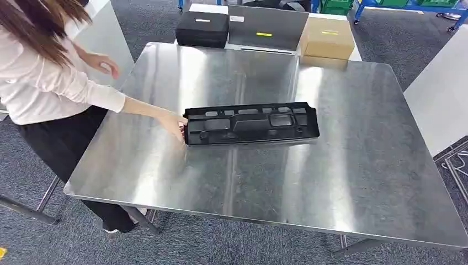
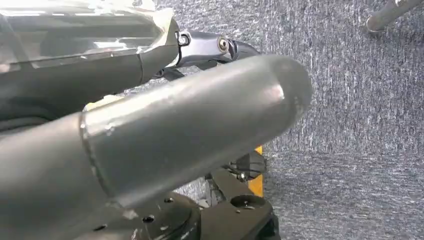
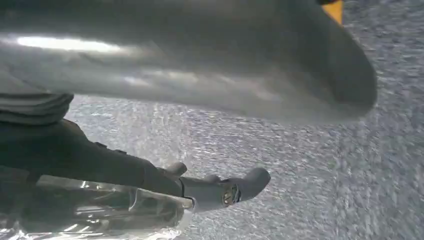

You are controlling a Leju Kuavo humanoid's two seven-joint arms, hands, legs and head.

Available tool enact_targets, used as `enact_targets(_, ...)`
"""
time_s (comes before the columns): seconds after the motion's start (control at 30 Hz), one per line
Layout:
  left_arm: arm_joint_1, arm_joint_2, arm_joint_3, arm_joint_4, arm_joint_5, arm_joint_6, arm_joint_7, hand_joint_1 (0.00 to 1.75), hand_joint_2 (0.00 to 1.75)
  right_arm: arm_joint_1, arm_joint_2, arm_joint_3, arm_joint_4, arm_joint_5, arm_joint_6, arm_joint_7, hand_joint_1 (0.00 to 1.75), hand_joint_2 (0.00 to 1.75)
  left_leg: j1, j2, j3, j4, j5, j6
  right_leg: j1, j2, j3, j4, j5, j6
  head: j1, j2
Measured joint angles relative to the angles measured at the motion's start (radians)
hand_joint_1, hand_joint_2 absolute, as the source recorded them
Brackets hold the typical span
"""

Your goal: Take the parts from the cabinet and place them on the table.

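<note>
A long black plastic part (image 1: 251,123) with several moulded openings lies flat near the middle of the steel table (image 1: 353,182). A person in a pale top stands at the table's left side, and one of their hands (image 1: 175,125) grips the part's left end. My left hand (image 2: 190,125) hangs over grey carpet with its thumb and fingers (image 2: 220,47) stretched out and apart, holding nothing. My right hand (image 3: 200,75) hangs the same way over carpet, its fingers (image 3: 225,190) extended and nothing between them and the thumb.
Beyond the table's far edge stand a black case (image 1: 202,28), a grey panel (image 1: 267,26) and a tan box (image 1: 328,38). White panels (image 1: 441,94) flank the table right and left. Grey carpet surrounds it.
</note>
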Motion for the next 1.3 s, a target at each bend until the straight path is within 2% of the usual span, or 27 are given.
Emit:
enact_targets(0.2,-0.007,0.010,-0.011,0.000,0.000,0.002,-0.010,0.00,0.00,-0.009,0.008,0.012,0.027,0.017,0.014,0.000,0.00,0.00,-0.009,0.000,0.000,0.004,-0.004,0.008,-0.011,0.000,0.003,-0.002,0.001,0.003,-0.001,0.000)
enact_targets(0.4,-0.007,0.011,-0.011,0.000,-0.001,0.002,-0.011,0.00,0.00,-0.010,0.008,0.012,0.028,0.017,0.014,0.000,0.00,0.00,-0.009,0.000,0.000,0.004,-0.004,0.008,-0.011,0.000,0.003,-0.002,0.001,0.003,-0.001,0.000)
enact_targets(0.43,-0.008,0.012,-0.012,0.000,-0.001,0.003,-0.013,0.00,0.00,-0.010,0.010,0.013,0.030,0.017,0.014,0.000,0.00,0.00,-0.011,0.000,0.000,0.004,-0.004,0.011,-0.012,0.000,0.004,-0.002,0.003,0.005,-0.001,0.000)
enact_targets(0.47,-0.009,0.014,-0.013,0.000,-0.005,-0.010,-0.029,0.00,0.00,-0.011,0.013,0.020,0.033,0.017,0.014,0.002,0.00,0.00,0.000,0.004,0.011,-0.013,0.016,0.027,-0.012,0.000,-0.002,0.011,-0.006,0.012,-0.001,0.000)
enact_targets(0.5,-0.006,0.032,-0.020,0.000,-0.006,-0.038,-0.049,0.00,0.00,-0.010,0.018,0.023,0.037,0.017,0.014,0.005,0.00,0.00,-0.001,0.008,0.000,-0.016,0.026,0.035,-0.014,0.000,-0.113,0.302,-0.165,-0.011,0.002,0.000)
enact_targets(0.53,-0.005,0.036,-0.020,0.001,-0.006,-0.042,-0.050,0.00,0.00,-0.009,0.019,0.023,0.039,0.016,0.013,0.005,0.00,0.00,-0.001,0.008,-0.003,-0.016,0.029,0.033,-0.014,0.000,-0.122,0.340,-0.175,-0.006,0.003,0.000)
enact_targets(0.57,-0.004,0.039,-0.021,0.001,-0.006,-0.043,-0.052,0.00,0.00,-0.009,0.019,0.023,0.039,0.016,0.013,0.006,0.00,0.00,-0.001,0.008,-0.007,-0.016,0.031,0.031,-0.015,0.000,-0.108,0.330,-0.167,0.004,0.002,0.000)
enact_targets(0.6,-0.003,0.040,-0.021,0.001,-0.006,-0.043,-0.053,0.00,0.00,-0.010,0.020,0.024,0.039,0.016,0.013,0.006,0.00,0.00,0.000,0.008,-0.010,-0.015,0.034,0.027,-0.017,0.000,-0.072,0.275,-0.147,0.015,0.004,0.000)
enact_targets(0.67,-0.002,0.040,-0.021,0.001,-0.006,-0.043,-0.054,0.00,0.00,-0.013,0.020,0.027,0.039,0.018,0.013,0.007,0.00,0.00,0.002,0.006,-0.013,-0.014,0.040,0.019,-0.024,0.000,0.044,0.088,-0.096,0.033,0.003,0.000)
enact_targets(0.7,-0.002,0.041,-0.021,0.001,-0.006,-0.043,-0.055,0.00,0.00,-0.016,0.020,0.029,0.039,0.021,0.013,0.008,0.00,0.00,-0.001,0.006,-0.017,-0.010,0.043,0.012,-0.028,0.001,0.105,-0.003,-0.090,0.031,0.005,0.000)
enact_targets(0.73,-0.002,0.042,-0.021,0.001,-0.005,-0.043,-0.056,0.00,0.00,-0.017,0.021,0.030,0.040,0.024,0.013,0.008,0.00,0.00,-0.003,0.006,-0.021,-0.009,0.045,0.005,-0.020,0.005,0.104,0.008,-0.073,0.022,0.002,0.000)
enact_targets(0.77,-0.003,0.043,-0.021,0.001,-0.005,-0.043,-0.056,0.00,0.00,-0.016,0.022,0.030,0.040,0.026,0.013,0.008,0.00,0.00,-0.005,0.007,-0.018,-0.003,0.048,-0.001,-0.016,0.006,0.084,-0.001,-0.074,0.015,0.001,0.000)
enact_targets(0.83,-0.002,0.044,-0.021,0.001,-0.004,-0.042,-0.056,0.00,0.00,-0.016,0.022,0.033,0.040,0.027,0.013,0.011,0.00,0.00,-0.004,0.006,-0.021,-0.004,0.053,-0.013,-0.015,0.006,0.080,0.004,-0.073,0.001,-0.003,0.000)
enact_targets(0.87,-0.001,0.048,-0.021,0.001,-0.003,-0.042,-0.056,0.00,0.00,-0.015,0.024,0.035,0.041,0.028,0.013,0.012,0.00,0.00,0.002,0.005,-0.028,0.003,0.051,-0.017,-0.038,0.004,0.078,0.000,-0.064,-0.013,-0.002,0.000)
enact_targets(0.9,0.000,0.050,-0.021,0.002,-0.003,-0.040,-0.056,0.00,0.00,-0.019,0.029,0.038,0.042,0.029,0.013,0.012,0.00,0.00,0.004,0.008,-0.037,0.027,0.018,-0.022,-0.032,0.000,0.072,0.000,-0.059,-0.022,-0.002,0.000)
enact_targets(0.93,0.001,0.049,-0.021,0.001,-0.003,-0.040,-0.056,0.00,0.00,-0.017,0.028,0.039,0.042,0.029,0.013,0.012,0.00,0.00,0.006,0.008,-0.054,0.077,-0.035,-0.027,-0.031,-0.002,0.066,0.000,-0.053,-0.034,-0.006,0.000)
enact_targets(0.97,0.000,0.048,-0.022,0.001,-0.003,-0.041,-0.057,0.00,0.00,-0.016,0.027,0.040,0.042,0.029,0.013,0.012,0.00,0.00,0.008,0.008,-0.083,0.161,-0.095,-0.034,-0.028,-0.004,0.057,0.001,-0.049,-0.038,-0.005,0.000)
enact_targets(1.0,0.000,0.048,-0.022,0.001,-0.003,-0.040,-0.057,0.00,0.00,-0.015,0.027,0.040,0.042,0.029,0.013,0.013,0.00,0.00,0.010,0.008,-0.109,0.243,-0.141,-0.040,-0.025,-0.007,0.048,0.002,-0.042,-0.043,-0.005,0.000)
enact_targets(1.03,0.001,0.049,-0.022,0.001,-0.003,-0.040,-0.057,0.00,0.00,-0.014,0.026,0.043,0.042,0.030,0.014,0.013,0.00,0.00,0.013,0.008,-0.122,0.301,-0.164,-0.043,-0.023,-0.009,0.041,0.003,-0.037,-0.043,-0.005,0.000)
enact_targets(1.07,0.001,0.050,-0.022,0.001,-0.003,-0.040,-0.057,0.00,0.00,-0.014,0.026,0.045,0.042,0.032,0.013,0.013,0.00,0.00,0.014,0.008,-0.114,0.312,-0.161,-0.044,-0.022,-0.009,0.040,0.004,-0.031,-0.041,-0.005,0.000)
enact_targets(1.1,0.001,0.050,-0.021,0.001,-0.003,-0.040,-0.057,0.00,0.00,-0.014,0.025,0.047,0.042,0.032,0.014,0.013,0.00,0.00,0.014,0.009,-0.084,0.279,-0.139,-0.044,-0.022,-0.010,0.033,0.006,-0.026,-0.038,-0.006,0.000)
enact_targets(1.17,0.001,0.051,-0.022,0.001,-0.003,-0.041,-0.057,0.00,0.00,-0.014,0.026,0.048,0.043,0.034,0.014,0.014,0.00,0.00,0.018,0.009,0.021,0.125,-0.072,-0.042,-0.023,-0.009,0.023,0.013,-0.022,-0.033,-0.006,0.000)
enact_targets(1.2,0.000,0.053,-0.022,0.001,-0.002,-0.041,-0.058,0.00,0.00,-0.015,0.027,0.048,0.043,0.035,0.014,0.015,0.00,0.00,0.021,0.010,0.086,0.026,-0.051,-0.041,-0.023,-0.009,0.021,0.017,-0.020,-0.030,-0.006,0.000)
enact_targets(1.23,-0.002,0.052,-0.022,0.001,-0.002,-0.041,-0.058,0.00,0.00,-0.015,0.026,0.049,0.043,0.035,0.014,0.015,0.00,0.00,0.016,0.008,0.105,-0.007,-0.072,-0.039,-0.017,-0.010,0.016,0.018,-0.016,-0.024,-0.006,0.000)
enact_targets(1.27,-0.002,0.053,-0.022,0.001,-0.002,-0.042,-0.058,0.00,0.00,-0.016,0.026,0.050,0.043,0.035,0.014,0.015,0.00,0.00,0.011,0.007,0.096,0.001,-0.056,-0.028,-0.017,-0.010,0.014,0.019,-0.012,-0.018,-0.003,0.000)
enact_targets(1.3,-0.001,0.052,-0.022,0.001,-0.002,-0.042,-0.058,0.00,0.00,-0.017,0.026,0.051,0.043,0.035,0.014,0.015,0.00,0.00,0.009,0.007,0.090,-0.003,-0.060,-0.025,-0.016,-0.010,0.012,0.021,-0.008,-0.011,-0.005,0.000)
